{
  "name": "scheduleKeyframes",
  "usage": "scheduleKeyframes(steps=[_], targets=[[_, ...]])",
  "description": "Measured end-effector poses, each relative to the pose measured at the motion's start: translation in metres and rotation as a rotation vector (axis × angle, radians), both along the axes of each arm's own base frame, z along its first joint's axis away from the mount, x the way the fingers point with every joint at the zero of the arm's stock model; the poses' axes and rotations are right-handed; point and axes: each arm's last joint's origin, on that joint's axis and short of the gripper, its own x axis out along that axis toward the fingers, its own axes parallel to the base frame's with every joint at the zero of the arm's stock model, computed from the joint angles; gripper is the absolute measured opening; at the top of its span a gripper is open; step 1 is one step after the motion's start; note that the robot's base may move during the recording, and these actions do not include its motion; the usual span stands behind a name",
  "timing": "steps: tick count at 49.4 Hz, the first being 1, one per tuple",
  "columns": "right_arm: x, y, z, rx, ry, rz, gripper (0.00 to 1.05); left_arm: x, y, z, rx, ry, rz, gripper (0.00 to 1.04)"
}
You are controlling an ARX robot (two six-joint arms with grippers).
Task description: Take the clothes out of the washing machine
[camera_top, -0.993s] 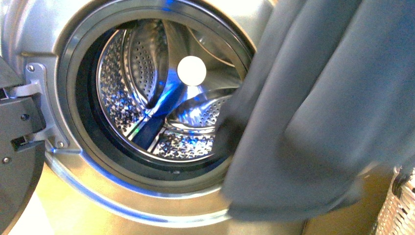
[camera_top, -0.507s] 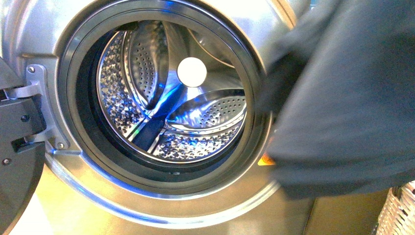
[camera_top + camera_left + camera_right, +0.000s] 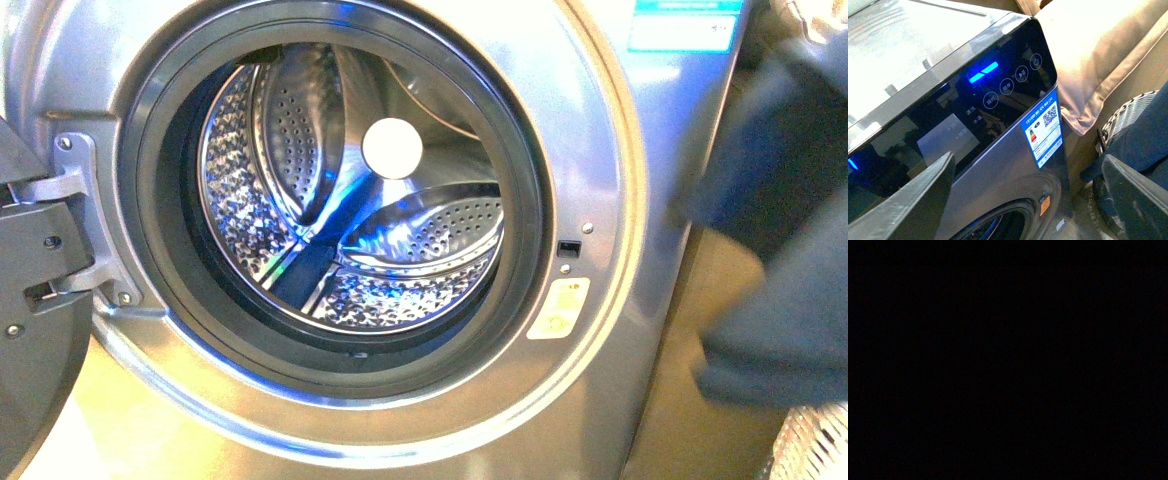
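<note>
Control panel (image 3: 998,95) of washing machine (image 3: 1003,170) shows left-wrist only.

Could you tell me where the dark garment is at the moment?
In the front view the dark garment hangs at the far right, outside the washing machine, just above the woven basket.

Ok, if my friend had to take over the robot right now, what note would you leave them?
Left gripper: open and empty, up beside the washing machine, near its control panel.
Right gripper: not in sight; its wrist camera is dark.
Clothes: a dark garment hangs in the air to the right of the machine, over the woven basket.
Done: the door is open, and the drum shows no clothes where visible.
Left: probably lower the garment into the basket, then check the drum's hidden parts.
</note>
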Motion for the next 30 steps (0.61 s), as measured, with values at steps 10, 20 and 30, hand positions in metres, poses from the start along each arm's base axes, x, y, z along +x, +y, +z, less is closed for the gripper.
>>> scheduleKeyframes(steps=[10,20,30], targets=[[-0.005,-0.031,-0.042,0.038,0.124,-0.079,0.10,0.000,0.000,0.000,0.002,-0.002,-0.001,1.03],[-0.001,-0.052,-0.114,0.100,0.327,-0.098,0.10,0.000,0.000,0.000,0.005,-0.005,-0.002,0.85],[0.005,-0.050,-0.196,0.089,0.518,-0.098,0.10,0.000,0.000,0.000,0.009,-0.008,-0.003,1.03]])
